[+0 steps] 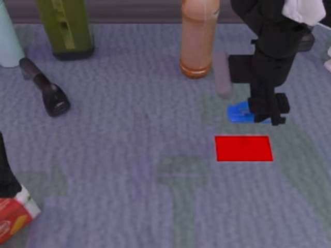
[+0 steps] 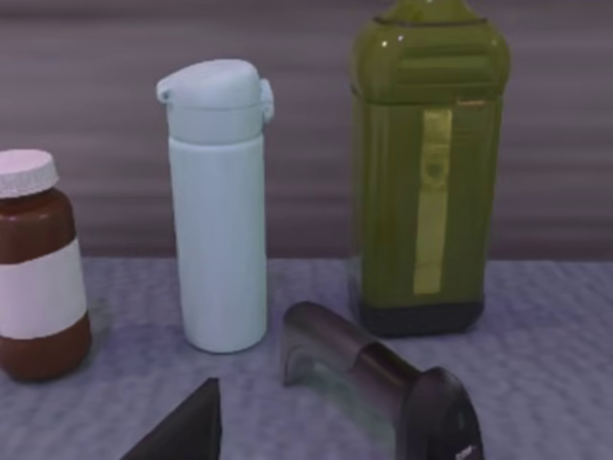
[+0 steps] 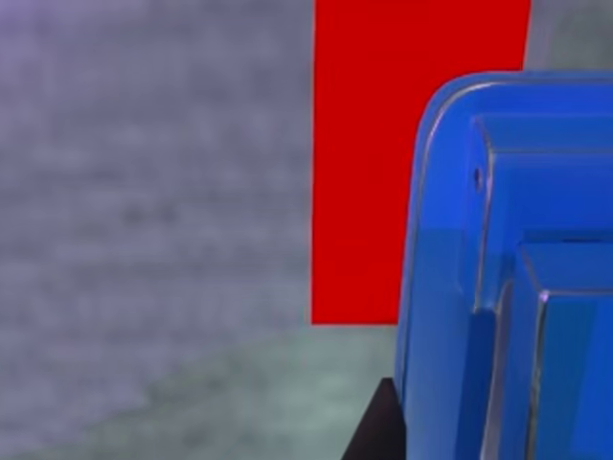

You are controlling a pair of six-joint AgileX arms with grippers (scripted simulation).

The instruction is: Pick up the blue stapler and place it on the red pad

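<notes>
The blue stapler [image 1: 238, 112] lies or hangs just behind the red pad [image 1: 243, 148], right of the table's middle; its right half is hidden under my right gripper [image 1: 264, 114]. That gripper comes down from above and is shut on the stapler. In the right wrist view the stapler [image 3: 508, 278] fills one side, a dark fingertip [image 3: 381, 426] presses against its flank, and the red pad [image 3: 383, 163] shows beyond it. I cannot tell whether the stapler touches the table. My left arm [image 1: 6, 173] stays parked at the left edge, with one fingertip [image 2: 187, 431] set wide and nothing held.
At the back stand an orange-brown bottle [image 1: 198, 39], a green bottle [image 1: 66, 26] and a pale-blue flask [image 1: 8, 36]. A black scanner [image 1: 46, 90] lies at the left. A red-and-white carton [image 1: 13, 217] sits at the front left corner. A brown jar [image 2: 34, 268] is beside the flask.
</notes>
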